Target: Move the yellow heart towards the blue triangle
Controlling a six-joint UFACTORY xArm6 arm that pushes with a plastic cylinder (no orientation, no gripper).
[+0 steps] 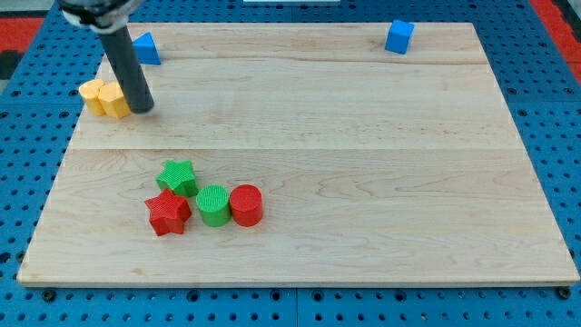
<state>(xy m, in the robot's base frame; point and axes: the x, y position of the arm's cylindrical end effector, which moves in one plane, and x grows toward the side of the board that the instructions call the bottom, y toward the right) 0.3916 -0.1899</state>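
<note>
The yellow heart (93, 94) lies near the view's left edge of the wooden board, touching a yellow hexagon-like block (115, 101) on its right. The blue triangle (145, 48) sits at the view's top left, above and to the right of the heart. My tip (142, 109) rests on the board just right of the yellow hexagon block, touching or nearly touching it. The rod partly hides the space between the yellow blocks and the blue triangle.
A blue cube (398, 36) stands at the view's top right. A cluster sits at lower left: green star (177, 176), red star (167, 213), green cylinder (213, 204), red cylinder (246, 204). The board's left edge (56, 173) is close to the yellow blocks.
</note>
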